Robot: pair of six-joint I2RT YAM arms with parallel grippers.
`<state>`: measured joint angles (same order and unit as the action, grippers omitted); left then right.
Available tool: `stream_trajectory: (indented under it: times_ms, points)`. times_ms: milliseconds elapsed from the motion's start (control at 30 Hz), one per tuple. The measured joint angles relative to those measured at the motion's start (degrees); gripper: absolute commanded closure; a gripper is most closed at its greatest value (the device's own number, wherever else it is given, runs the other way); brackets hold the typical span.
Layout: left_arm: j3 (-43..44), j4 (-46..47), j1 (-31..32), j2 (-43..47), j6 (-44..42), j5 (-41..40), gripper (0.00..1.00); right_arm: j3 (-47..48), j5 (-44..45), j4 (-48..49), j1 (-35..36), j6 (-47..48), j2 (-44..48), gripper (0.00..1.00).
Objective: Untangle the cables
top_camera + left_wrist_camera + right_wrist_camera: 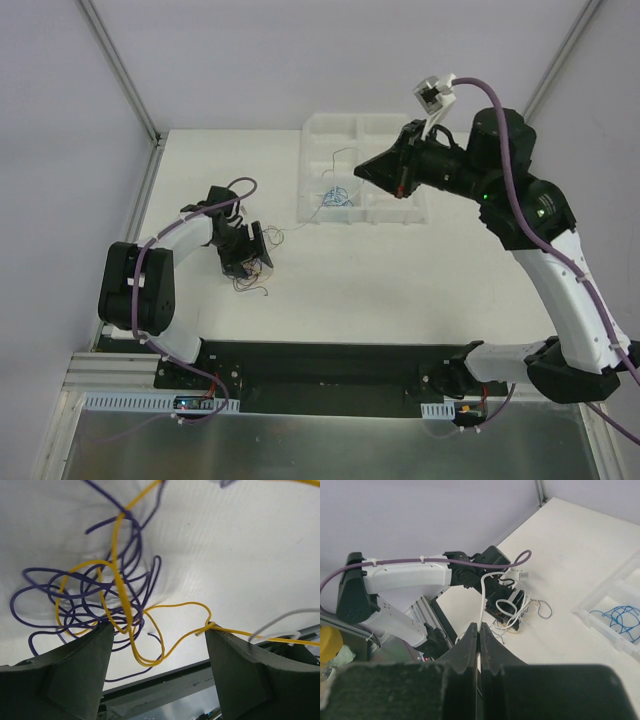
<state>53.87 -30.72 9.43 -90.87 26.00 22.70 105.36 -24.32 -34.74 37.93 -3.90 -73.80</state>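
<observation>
A small tangle of cables (256, 281) lies on the white table under my left gripper (250, 248). In the left wrist view the left gripper (160, 627) is open. A yellow cable (117, 575) and a dark purple cable (45, 587) curl together between and beyond its fingers. The yellow strand rests on the right fingertip (212, 632). My right gripper (362, 170) hangs high over the tray, and in its own view the right gripper (480, 625) is shut. A thin white strand lines up with its tips; I cannot tell if it is held. A blue cable (335, 196) lies in the tray.
The clear plastic tray (400, 212) with several compartments stands at the back middle of the table, and a thin grey strand (343, 153) hangs in the air in front of it. A grey strand (280, 619) runs off to the right in the left wrist view. The table's near edge (165, 680) is just behind the left fingers.
</observation>
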Motion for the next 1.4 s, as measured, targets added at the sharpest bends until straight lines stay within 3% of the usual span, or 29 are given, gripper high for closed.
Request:
stream_trajectory:
  times_ms: [167,433,667,933,1167,1400]
  points:
    - [0.02,0.11,-2.95,-3.06,-1.31,-0.90,0.30,1.31,1.36,0.46,-1.49,-0.96,5.11,0.99]
    - [3.52,-2.45,-5.40,-6.03,-1.97,-0.70,0.26,-1.51,4.90,3.58,-1.55,-0.90,15.45,0.99]
    - [8.57,-5.99,-4.44,4.35,-0.33,-0.26,0.20,-7.30,4.96,4.17,-3.02,-0.13,13.35,0.99]
    - [16.72,-4.81,7.54,20.35,6.23,3.02,0.18,-12.94,0.55,3.13,-5.03,-1.05,9.33,0.99]
    - [20.96,2.93,15.76,21.90,10.47,8.55,0.18,-14.19,-5.57,3.63,-5.11,-2.58,9.44,0.99]
    - [21.90,11.45,21.18,23.78,11.54,8.66,0.16,-15.39,-9.64,4.55,-5.11,-4.55,9.35,0.99]
